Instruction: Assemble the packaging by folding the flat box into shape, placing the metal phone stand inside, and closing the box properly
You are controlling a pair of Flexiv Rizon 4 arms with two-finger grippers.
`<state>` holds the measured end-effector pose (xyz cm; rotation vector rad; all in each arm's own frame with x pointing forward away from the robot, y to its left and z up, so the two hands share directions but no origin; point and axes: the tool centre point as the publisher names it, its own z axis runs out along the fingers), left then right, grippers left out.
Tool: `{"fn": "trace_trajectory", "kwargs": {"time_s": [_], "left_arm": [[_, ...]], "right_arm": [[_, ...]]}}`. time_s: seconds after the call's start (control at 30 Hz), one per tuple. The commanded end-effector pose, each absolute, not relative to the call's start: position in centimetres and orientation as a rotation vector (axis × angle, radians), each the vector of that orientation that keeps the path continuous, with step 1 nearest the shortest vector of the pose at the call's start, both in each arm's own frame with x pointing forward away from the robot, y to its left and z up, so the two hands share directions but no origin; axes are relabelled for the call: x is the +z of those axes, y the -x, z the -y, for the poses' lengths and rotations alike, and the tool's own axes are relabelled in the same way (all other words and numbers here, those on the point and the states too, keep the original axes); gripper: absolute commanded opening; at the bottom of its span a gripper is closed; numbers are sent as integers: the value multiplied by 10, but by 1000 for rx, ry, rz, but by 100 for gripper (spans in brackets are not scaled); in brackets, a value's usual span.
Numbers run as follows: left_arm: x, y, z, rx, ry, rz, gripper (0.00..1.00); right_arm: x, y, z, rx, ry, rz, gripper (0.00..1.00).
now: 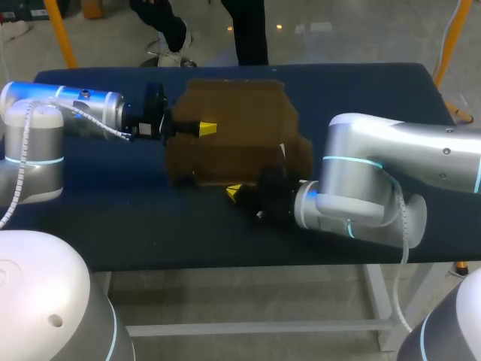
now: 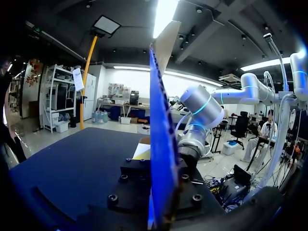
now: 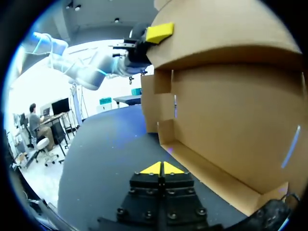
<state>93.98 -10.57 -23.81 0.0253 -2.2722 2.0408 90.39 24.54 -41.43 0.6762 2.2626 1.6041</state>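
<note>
The brown cardboard box (image 1: 233, 139) stands partly folded in the middle of the dark blue table (image 1: 113, 226). My left gripper (image 1: 204, 128) comes in from the left and is shut on an upright panel of the box (image 2: 161, 144), which shows edge-on between its fingers (image 2: 139, 168). My right gripper (image 1: 234, 192) rests low at the box's front edge, shut with nothing in it. In the right wrist view its yellow tips (image 3: 161, 168) are pressed together beside the box's low front wall (image 3: 231, 110). The left gripper (image 3: 159, 32) shows up on the upper flap. No metal phone stand is in view.
My right arm's elbow (image 1: 361, 180) lies over the table's right half, close to the box's right side. Bare table cloth stretches along the front edge and at the far left.
</note>
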Motion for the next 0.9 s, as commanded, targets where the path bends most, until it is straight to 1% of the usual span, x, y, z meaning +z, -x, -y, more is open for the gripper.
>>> {"fn": "trace_trajectory", "kwargs": {"time_s": [0.03,0.4,0.8,0.9], "left_arm": [[-240,-941,105,2037,-21,2270,0],[-240,-941,105,2037,-21,2270,0],[-240,-941,105,2037,-21,2270,0],[-240,-941,105,2037,-21,2270,0]], "right_arm": [[-401,-883,-225,1638,-660,-2232,0],[-375,-846,-190,1659,-658,-2241,0],[-355,-808,-150,1662,-552,-2310,0],[-352,-799,-139,1670,-513,-2327,2]]}}
